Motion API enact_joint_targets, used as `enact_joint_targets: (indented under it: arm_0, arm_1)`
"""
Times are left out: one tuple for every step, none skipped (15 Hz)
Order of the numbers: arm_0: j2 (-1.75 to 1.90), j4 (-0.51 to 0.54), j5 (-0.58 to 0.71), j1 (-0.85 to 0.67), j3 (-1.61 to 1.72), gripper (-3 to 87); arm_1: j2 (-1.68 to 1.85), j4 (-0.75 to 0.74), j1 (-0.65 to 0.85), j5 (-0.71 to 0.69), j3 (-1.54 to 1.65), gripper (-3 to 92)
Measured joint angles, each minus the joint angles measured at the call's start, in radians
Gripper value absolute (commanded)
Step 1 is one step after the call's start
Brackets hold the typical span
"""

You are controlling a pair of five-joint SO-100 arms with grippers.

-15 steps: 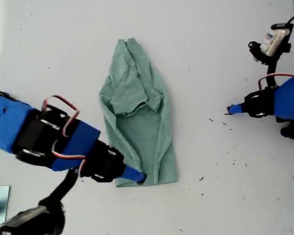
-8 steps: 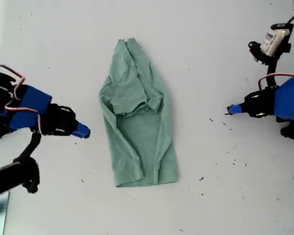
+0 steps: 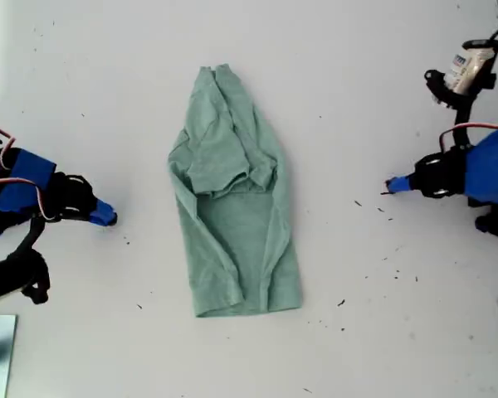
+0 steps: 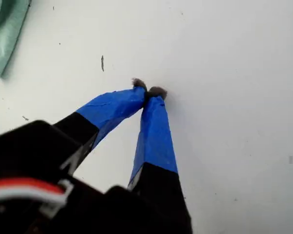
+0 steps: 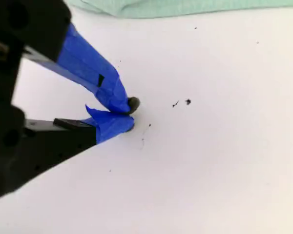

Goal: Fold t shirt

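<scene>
Table (image 3: 357, 83) surface, plain white and matte, fills the whole exterior view, and nothing of the room beyond it shows. Small dark specks (image 3: 342, 303) are scattered over it, mostly toward the exterior view's right and near edge. The t shirt (image 3: 232, 207) lies flat around the middle of the table as a long narrow bundle running from far to near. Its sides are folded inward, its far end is bunched to a blunt point, and its near hem is roughly straight. My first end effector (image 3: 106, 217) sits at the exterior view's left, well apart from the cloth, with its blue-taped tip aimed toward the shirt. In the first wrist view its two fingers meet at their dark tips over bare table, holding nothing (image 4: 149, 91), and an edge of the t shirt (image 4: 2, 29) shows off to one side. My second end effector (image 3: 392, 186) is at the exterior view's right, also well clear of the shirt and pointing toward it. In the second wrist view its taped fingers are pressed together on nothing (image 5: 129, 114), close to a few specks, with the t shirt (image 5: 185, 7) lying beyond. A small white-labelled device on a black mount (image 3: 465, 66) stands at the exterior view's far right.
</scene>
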Motion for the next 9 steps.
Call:
enact_joint_targets:
  arm_0:
    - [-0.089, 0.043, 0.000, 0.000, -0.132, 14.2]
    - [-0.202, 0.101, 0.000, 0.018, -0.293, 23.6]
    - [-0.334, 0.170, 0.003, 0.044, -0.474, 25.6]
    - [-0.488, 0.247, 0.014, 0.063, -0.680, 26.9]
    - [-0.653, 0.319, 0.049, 0.078, -0.904, 27.6]
    - [-0.825, 0.399, 0.083, 0.094, -1.134, 28.0]
    - [-0.991, 0.482, 0.110, 0.110, -1.359, 28.2]
    - [-1.147, 0.546, 0.130, 0.127, -1.574, 28.3]
    - [-1.278, 0.595, 0.143, 0.141, -1.761, 28.4]
  arm_1:
    - [-0.020, 0.000, -0.025, 0.025, -0.040, 7.3]
    - [-0.135, 0.003, -0.026, 0.048, -0.149, 16.0]
    - [-0.322, 0.015, -0.057, 0.071, -0.322, 21.9]
    - [-0.555, 0.035, -0.118, 0.092, -0.541, 26.1]
    - [-0.798, 0.057, -0.175, 0.097, -0.779, 28.5]
    - [-1.025, 0.095, -0.222, 0.094, -1.017, 29.7]
    - [-1.233, 0.167, -0.264, 0.100, -1.247, 30.4]
    - [-1.434, 0.250, -0.298, 0.100, -1.470, 30.6]
    - [-1.597, 0.305, -0.325, 0.104, -1.666, 30.6]
